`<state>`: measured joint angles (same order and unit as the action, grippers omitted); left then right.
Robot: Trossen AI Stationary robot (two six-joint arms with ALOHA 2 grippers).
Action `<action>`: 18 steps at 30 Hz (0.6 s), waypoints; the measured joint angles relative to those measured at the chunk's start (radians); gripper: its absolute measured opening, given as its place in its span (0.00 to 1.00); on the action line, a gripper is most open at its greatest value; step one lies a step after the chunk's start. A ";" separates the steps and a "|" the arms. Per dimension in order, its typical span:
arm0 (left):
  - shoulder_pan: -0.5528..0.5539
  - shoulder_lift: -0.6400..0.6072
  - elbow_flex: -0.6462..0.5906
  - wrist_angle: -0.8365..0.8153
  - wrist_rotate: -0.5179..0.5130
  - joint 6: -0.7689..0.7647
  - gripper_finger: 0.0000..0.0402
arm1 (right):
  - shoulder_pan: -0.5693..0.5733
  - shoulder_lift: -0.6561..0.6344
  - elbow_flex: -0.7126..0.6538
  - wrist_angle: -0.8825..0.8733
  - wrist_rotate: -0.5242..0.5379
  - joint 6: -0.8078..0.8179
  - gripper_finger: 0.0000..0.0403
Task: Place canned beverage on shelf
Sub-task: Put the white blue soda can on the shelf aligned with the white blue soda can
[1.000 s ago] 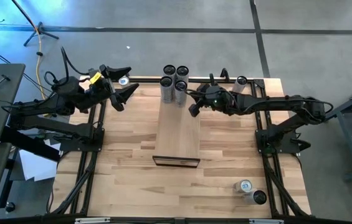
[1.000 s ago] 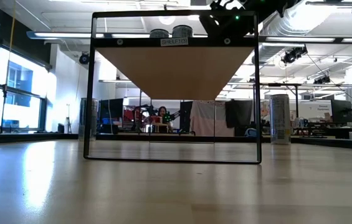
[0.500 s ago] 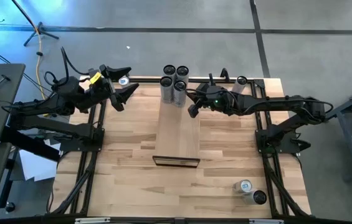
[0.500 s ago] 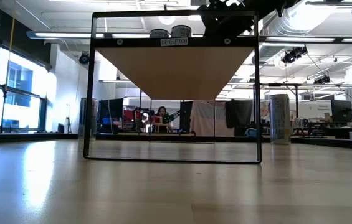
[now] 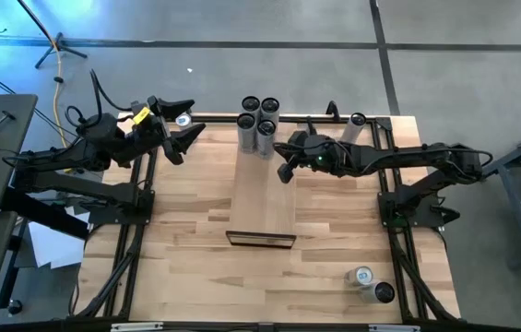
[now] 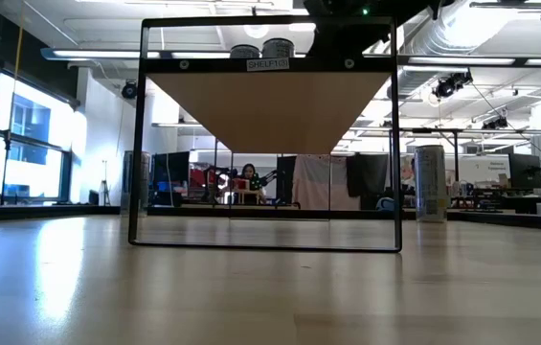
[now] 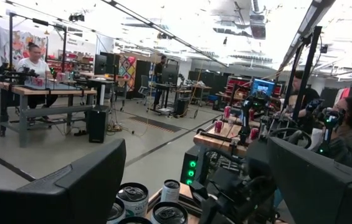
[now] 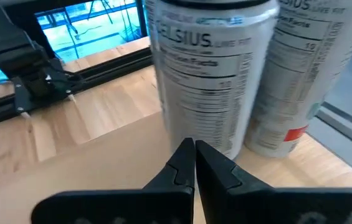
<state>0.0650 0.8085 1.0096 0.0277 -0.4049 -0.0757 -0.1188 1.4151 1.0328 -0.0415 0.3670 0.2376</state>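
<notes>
The shelf (image 5: 263,198) is a long pale board raised over the middle of the table; the low view shows its underside (image 6: 270,110). Several silver cans (image 5: 258,123) stand upright on its far end, and their tops (image 6: 262,48) show in the low view. My right gripper (image 5: 283,172) is shut, hovering over the shelf's right edge just short of the cans. In its wrist view the shut fingers (image 8: 194,155) point at the nearest can (image 8: 210,74), with a second can (image 8: 300,81) beside it. My left gripper (image 5: 186,138) waits open at the table's far left, holding nothing.
One more can (image 5: 359,121) stands at the table's far right, and two cans (image 5: 372,284) sit near the front right corner; the far-right one shows upright in the low view (image 6: 430,182). Black frame rails (image 5: 140,212) run along both sides. People and benches fill the room beyond.
My right gripper has swung a little toward the table's front over the shelf's right edge, staying shut. The cans have not moved.
</notes>
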 joint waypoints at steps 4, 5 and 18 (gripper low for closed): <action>0.000 0.000 0.000 0.000 0.000 0.000 0.89 | 0.023 0.001 0.000 0.020 0.003 0.039 0.00; 0.000 0.000 0.000 0.000 0.000 0.000 0.89 | 0.028 0.006 0.000 0.037 0.005 0.041 0.00; 0.000 0.000 0.000 0.000 0.000 -0.002 0.89 | 0.036 0.062 0.000 0.120 -0.015 0.032 0.00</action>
<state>0.0647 0.8085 1.0096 0.0277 -0.4046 -0.0780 -0.0830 1.4773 1.0328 0.0788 0.3518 0.2695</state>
